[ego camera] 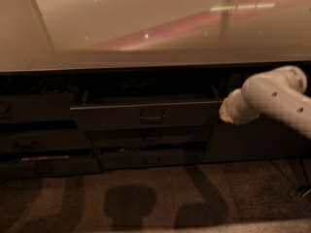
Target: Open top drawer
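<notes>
The top drawer (121,116) is a wide dark front with a central loop handle (152,116) and a pale top rim. It stands out from the cabinet under the counter, with a dark gap showing behind it. My white arm (272,98) comes in from the right. The gripper (226,112) at its end sits at the drawer front's right end, level with it and right of the handle. The arm hides how the gripper meets the drawer.
Two shallower dark drawers (151,136) (151,159) lie below the top one. A second column of drawers (36,141) stands at the left. A plain dark cabinet door (252,142) is behind the arm. A glossy pale countertop (146,28) overhangs everything. Speckled floor (146,198) carries shadows.
</notes>
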`<move>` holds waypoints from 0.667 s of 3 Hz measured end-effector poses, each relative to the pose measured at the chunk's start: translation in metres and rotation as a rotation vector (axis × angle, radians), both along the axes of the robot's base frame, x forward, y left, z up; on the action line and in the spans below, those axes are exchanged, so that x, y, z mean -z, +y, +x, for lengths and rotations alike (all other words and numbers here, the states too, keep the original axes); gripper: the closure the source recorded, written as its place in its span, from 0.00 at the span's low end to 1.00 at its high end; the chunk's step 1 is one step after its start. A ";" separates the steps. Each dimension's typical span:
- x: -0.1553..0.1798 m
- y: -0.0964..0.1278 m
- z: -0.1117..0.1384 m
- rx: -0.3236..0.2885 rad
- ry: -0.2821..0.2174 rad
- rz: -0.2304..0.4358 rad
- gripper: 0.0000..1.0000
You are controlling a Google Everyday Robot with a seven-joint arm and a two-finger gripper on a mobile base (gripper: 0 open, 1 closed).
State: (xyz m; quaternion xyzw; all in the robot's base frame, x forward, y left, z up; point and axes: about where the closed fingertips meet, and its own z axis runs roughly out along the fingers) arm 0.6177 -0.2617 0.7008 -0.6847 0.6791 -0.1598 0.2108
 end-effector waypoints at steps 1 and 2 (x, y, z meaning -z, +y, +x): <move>0.037 0.007 -0.027 -0.028 0.071 -0.017 0.81; 0.037 0.007 -0.027 -0.028 0.071 -0.017 0.58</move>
